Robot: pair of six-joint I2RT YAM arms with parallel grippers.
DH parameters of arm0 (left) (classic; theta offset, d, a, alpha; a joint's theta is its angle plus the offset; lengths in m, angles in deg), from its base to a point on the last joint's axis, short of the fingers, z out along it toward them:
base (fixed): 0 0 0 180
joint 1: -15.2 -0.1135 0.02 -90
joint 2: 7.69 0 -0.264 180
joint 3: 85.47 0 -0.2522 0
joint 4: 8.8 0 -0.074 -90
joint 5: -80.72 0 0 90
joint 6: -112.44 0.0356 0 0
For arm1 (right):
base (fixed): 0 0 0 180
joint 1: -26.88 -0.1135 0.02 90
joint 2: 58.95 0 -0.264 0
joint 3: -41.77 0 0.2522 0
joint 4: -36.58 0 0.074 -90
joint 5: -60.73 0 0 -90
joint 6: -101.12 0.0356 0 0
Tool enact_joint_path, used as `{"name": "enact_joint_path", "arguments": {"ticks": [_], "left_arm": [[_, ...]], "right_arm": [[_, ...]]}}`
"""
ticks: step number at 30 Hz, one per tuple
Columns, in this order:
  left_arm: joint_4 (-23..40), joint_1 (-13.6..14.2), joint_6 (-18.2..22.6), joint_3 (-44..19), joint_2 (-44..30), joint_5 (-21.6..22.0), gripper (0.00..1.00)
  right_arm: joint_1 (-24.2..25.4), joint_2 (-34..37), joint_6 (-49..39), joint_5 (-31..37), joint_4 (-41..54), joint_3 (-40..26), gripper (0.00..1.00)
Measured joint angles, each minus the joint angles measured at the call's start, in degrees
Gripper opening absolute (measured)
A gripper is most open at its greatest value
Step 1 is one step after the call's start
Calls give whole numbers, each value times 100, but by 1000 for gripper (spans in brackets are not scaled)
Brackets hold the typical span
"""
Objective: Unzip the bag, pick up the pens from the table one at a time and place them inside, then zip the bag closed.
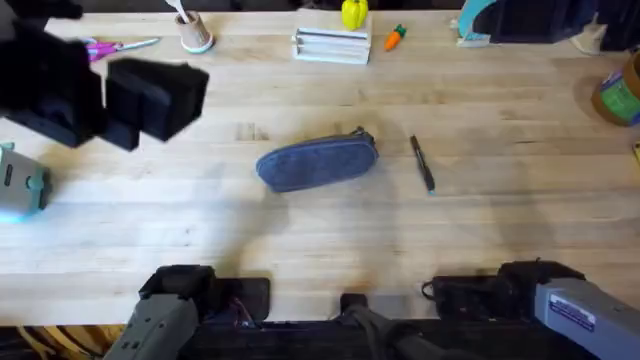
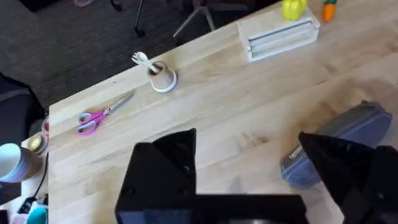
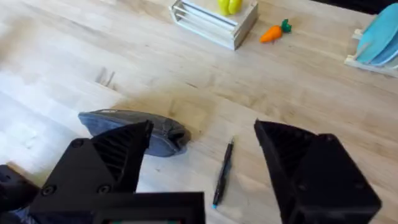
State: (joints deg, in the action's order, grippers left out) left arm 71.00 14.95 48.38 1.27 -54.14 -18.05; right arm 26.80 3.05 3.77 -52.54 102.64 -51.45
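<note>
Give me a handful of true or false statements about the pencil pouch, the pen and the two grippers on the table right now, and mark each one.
1. The pen lies on the table beside the bag, not inside it. True.
2. The right gripper is shut on the pen. False: its fingers are open and empty, with the pen lying on the table between them in the right wrist view.
3. The left gripper is open and holds nothing. True.
4. The pink-handled scissors rest on top of the bag. False: they lie on the table, well apart from it.
</note>
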Motion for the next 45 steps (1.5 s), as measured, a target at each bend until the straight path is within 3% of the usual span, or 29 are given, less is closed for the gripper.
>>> {"name": "enact_joint_path", "arguments": {"ticks": [4,9,20,26,31,39,45], "left_arm": [[505,0,901,-38,-179,-177,993],[536,0,2001,-38,-428,-169,993],[990,0,3077,-42,-601,-287,993],[1798,0,4232,-46,-1161,-849,993],[2097,-9,5111,-46,-1899,-1265,993],[2458,-402,6208,-46,-2735,-1988,995],[2599,-687,6831,14,-3311,-2266,995]], "right_arm": [[0,0,-2,-80,9,-4,993],[0,0,-2,-110,74,-4,993],[0,0,-9,-121,57,-4,993],[0,0,-20,-121,46,-4,993],[0,0,-20,-121,48,-4,993],[0,0,-20,-121,50,-4,993],[0,0,-20,-121,49,-4,993]]}}
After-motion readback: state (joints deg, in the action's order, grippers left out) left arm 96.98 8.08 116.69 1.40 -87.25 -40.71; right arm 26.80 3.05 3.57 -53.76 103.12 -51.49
